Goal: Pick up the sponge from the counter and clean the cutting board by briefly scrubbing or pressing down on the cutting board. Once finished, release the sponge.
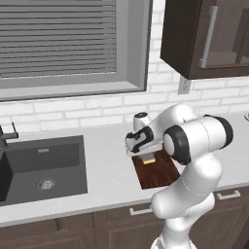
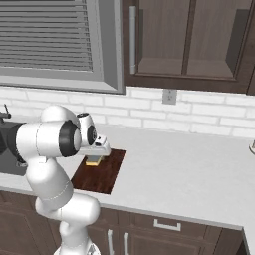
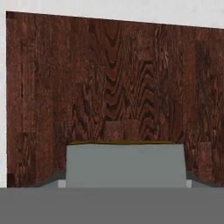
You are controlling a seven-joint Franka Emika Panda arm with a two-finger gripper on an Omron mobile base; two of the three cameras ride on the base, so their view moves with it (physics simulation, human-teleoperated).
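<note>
Gripper [image 1: 149, 153] points down over the cutting board [image 1: 163, 175], pinching the sponge [image 1: 149, 159] between its fingers. In the hand view the sponge [image 3: 125, 165] sits at the bottom centre, grey-green top facing the camera, thin yellow edge visible along its far side, wood grain of the cutting board [image 3: 113, 78] behind it. Sponge is at the board's back-left part in the left base view; from the right base view the sponge [image 2: 93, 160] shows yellow at the bottom, right at the board [image 2: 102, 174] surface. Cannot tell whether it presses on the wood or hangs just above.

Cutting board lies flat on the counter [image 1: 112, 170], near the front edge, long side running front to back. Dark grey sink basin [image 1: 44, 168] set into the counter well to the left, apart from the board. White brick backsplash [image 2: 199, 117] behind with a wall outlet [image 2: 169, 96]. Window with blinds [image 1: 58, 36] above the sink, dark wall cabinet [image 2: 189, 40] above the counter to the right.
</note>
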